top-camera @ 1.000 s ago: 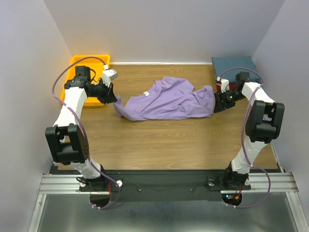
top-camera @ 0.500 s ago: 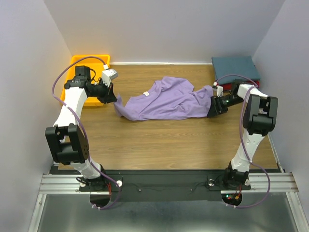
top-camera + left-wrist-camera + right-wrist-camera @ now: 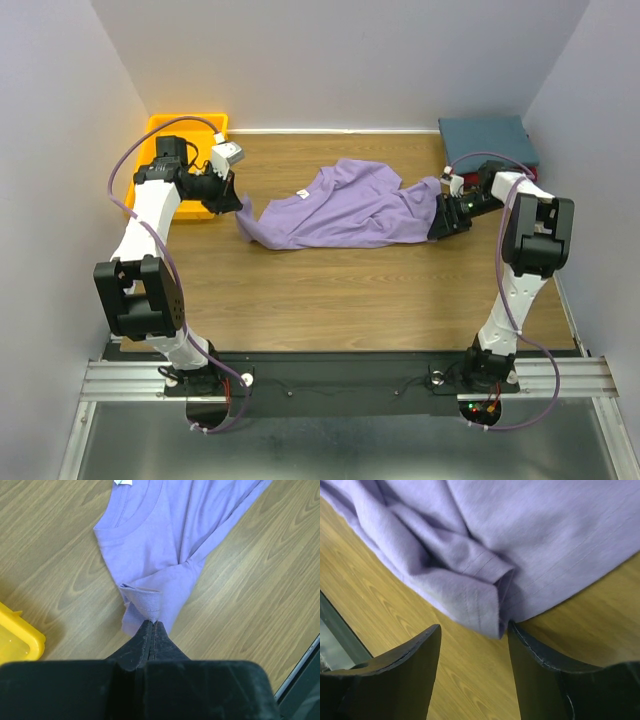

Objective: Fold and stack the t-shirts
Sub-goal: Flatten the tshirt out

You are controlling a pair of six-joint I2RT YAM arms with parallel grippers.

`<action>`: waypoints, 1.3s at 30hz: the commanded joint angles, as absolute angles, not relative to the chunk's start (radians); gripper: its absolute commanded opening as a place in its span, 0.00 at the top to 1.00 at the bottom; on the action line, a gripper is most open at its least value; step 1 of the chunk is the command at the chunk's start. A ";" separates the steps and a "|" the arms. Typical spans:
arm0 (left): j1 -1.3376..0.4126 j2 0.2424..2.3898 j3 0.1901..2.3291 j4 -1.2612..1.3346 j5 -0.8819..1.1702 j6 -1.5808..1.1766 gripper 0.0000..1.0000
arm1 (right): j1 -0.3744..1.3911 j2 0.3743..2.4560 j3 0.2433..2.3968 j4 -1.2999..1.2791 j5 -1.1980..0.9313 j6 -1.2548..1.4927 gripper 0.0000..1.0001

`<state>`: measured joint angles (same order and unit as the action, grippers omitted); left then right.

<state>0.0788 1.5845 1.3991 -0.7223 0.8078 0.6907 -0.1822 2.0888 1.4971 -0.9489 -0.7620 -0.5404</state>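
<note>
1. My left claw (image 3: 151,626) is clenched on the lavender t-shirt (image 3: 345,208). Its two fingers press flat together over the stitched hem of a sleeve at the shirt's left end.
2. My right claw (image 3: 475,632) is released. Its fingers stand apart, and a folded corner of the shirt's hem lies between them at the shirt's right end. One finger seems to touch the cloth's edge, though the view is too close for me to be sure.
3. The shirt lies across the far middle of the wooden table (image 3: 330,290). It is drawn out sideways between my two claws and is rumpled rather than flat.
4. From my left wrist I see its round ribbed collar (image 3: 131,522) facing up, with a white label (image 3: 123,482) inside it. A deep crease runs from the pinched sleeve into the body.
5. From my right wrist the cloth heaps in thick soft folds, and a line of stitching runs along the turned hem.
6. A dark teal t-shirt (image 3: 487,138), folded to a rectangle, lies at the far right corner.
7. A yellow-orange tray (image 3: 160,128) sits at the far left corner.
</note>
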 commanded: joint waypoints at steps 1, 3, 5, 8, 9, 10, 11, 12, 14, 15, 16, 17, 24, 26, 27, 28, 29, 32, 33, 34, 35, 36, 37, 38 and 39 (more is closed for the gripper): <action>0.078 1.585 1.417 -0.710 0.830 0.678 1.00 | -0.195 2.120 1.539 -0.874 -0.704 -0.517 0.39; 0.077 1.585 1.419 -0.710 0.830 0.680 1.00 | -0.202 2.105 1.542 -0.874 -0.704 -0.517 0.41; 0.078 1.585 1.419 -0.710 0.830 0.678 1.00 | -0.206 2.074 1.543 -0.874 -0.722 -0.518 0.52; 0.077 1.583 1.422 -0.710 0.833 0.680 1.00 | -0.206 2.039 1.540 -0.887 -0.758 -0.509 0.74; 0.077 1.583 1.424 -0.710 0.836 0.678 1.00 | -0.206 2.023 1.537 -0.891 -0.767 -0.509 0.77; 0.078 1.580 1.424 -0.709 0.838 0.677 1.00 | -0.206 1.998 1.532 -0.897 -0.779 -0.512 0.83; 0.077 1.580 1.425 -0.709 0.839 0.676 1.00 | -0.207 1.984 1.531 -0.919 -0.787 -0.518 0.87; 0.077 1.578 1.425 -0.706 0.845 0.673 1.00 | -0.206 1.973 1.531 -0.933 -0.791 -0.528 0.90; 0.077 1.575 1.431 -0.704 0.848 0.669 1.00 | -0.206 1.933 1.532 -0.980 -0.811 -0.554 1.00; 0.077 1.574 1.431 -0.703 0.853 0.667 1.00 | -0.206 1.919 1.534 -0.989 -0.818 -0.555 0.99; 0.077 1.571 1.434 -0.696 0.853 0.652 1.00 | -0.206 1.902 1.535 -0.999 -0.821 -0.552 0.99; 0.078 1.562 1.436 -0.684 0.854 0.644 1.00 | -0.209 1.872 1.542 -1.012 -0.830 -0.545 0.99; 0.078 1.494 1.494 -0.562 0.839 0.496 1.00 | -0.278 1.758 1.692 -1.031 -0.856 -0.427 0.99; 0.080 1.456 1.532 -0.505 0.798 0.428 1.00 | -0.301 1.738 1.745 -1.031 -0.870 -0.378 0.99; 0.084 1.442 1.548 -0.442 0.763 0.367 1.00 | -0.317 1.727 1.812 -1.032 -0.868 -0.361 0.99; 0.086 1.428 1.560 -0.407 0.741 0.335 1.00 | -0.327 1.724 1.844 -1.031 -0.868 -0.344 0.99; 0.086 1.402 1.584 -0.343 0.723 0.283 1.00 | -0.350 1.723 1.882 -1.029 -0.870 -0.315 0.99; 0.087 1.353 1.623 -0.231 0.623 0.221 1.00 | -0.380 1.723 2.011 -1.022 -0.856 -0.255 0.99; 0.087 1.341 1.632 -0.209 0.603 0.210 1.00 | -0.402 1.721 2.038 -1.019 -0.856 -0.242 1.00; 0.089 1.324 1.655 -0.175 0.563 0.195 1.00 | -0.419 1.717 2.101 -1.012 -0.847 -0.218 0.99; 0.087 1.316 1.664 -0.161 0.563 0.190 1.00 | -0.419 1.713 2.127 -1.009 -0.844 -0.207 0.99; 0.089 1.306 1.675 -0.149 0.545 0.187 1.00 | -0.435 1.709 2.160 -1.006 -0.839 -0.196 0.99; 0.089 1.295 1.687 -0.137 0.534 0.180 1.00 | -0.443 1.701 2.186 -1.002 -0.835 -0.186 0.99; 0.089 1.270 1.703 -0.117 0.528 0.178 1.00 | -0.452 1.681 2.235 -0.993 -0.821 -0.169 1.00; 0.087 1.255 1.709 -0.106 0.517 0.176 1.00 | -0.456 1.663 2.255 -0.983 -0.810 -0.161 1.00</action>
